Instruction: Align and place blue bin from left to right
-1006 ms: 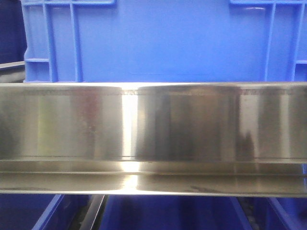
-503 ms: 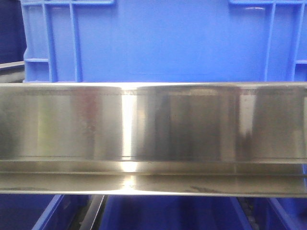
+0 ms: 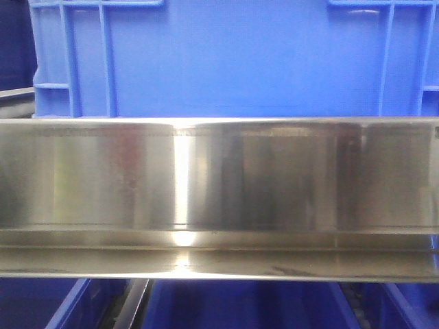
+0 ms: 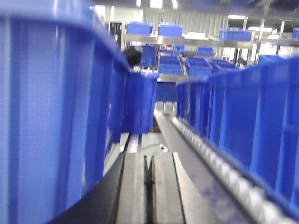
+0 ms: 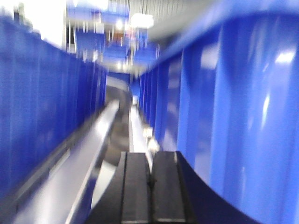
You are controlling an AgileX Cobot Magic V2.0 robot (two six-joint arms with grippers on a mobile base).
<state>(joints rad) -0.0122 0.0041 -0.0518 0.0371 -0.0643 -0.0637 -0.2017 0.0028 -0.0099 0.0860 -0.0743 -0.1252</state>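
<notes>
Comparing front views: the blue bin [image 3: 233,62] has not moved in the last second, and its left corner ribs stand at the same spot above the steel rail [image 3: 219,178]. Only the dark reflections on the rail's right part have shifted.
Left gripper [image 4: 148,186]: jaws closed, pads meeting on a thin seam with nothing between them. A ribbed blue wall [image 4: 46,116] stands close on the view's left. Whether it touches the gripper cannot be told.
Blue bin position: directly behind the rail, flat side square to it and filling the front view.
Right gripper [image 5: 149,186]: jaws closed and empty. The view is badly blurred, with a glossy blue wall [image 5: 252,116] close on its right.
Finding: arm motion is likely, but the bin has not yet been displaced, so the rightward alignment is judged outstanding.
</notes>
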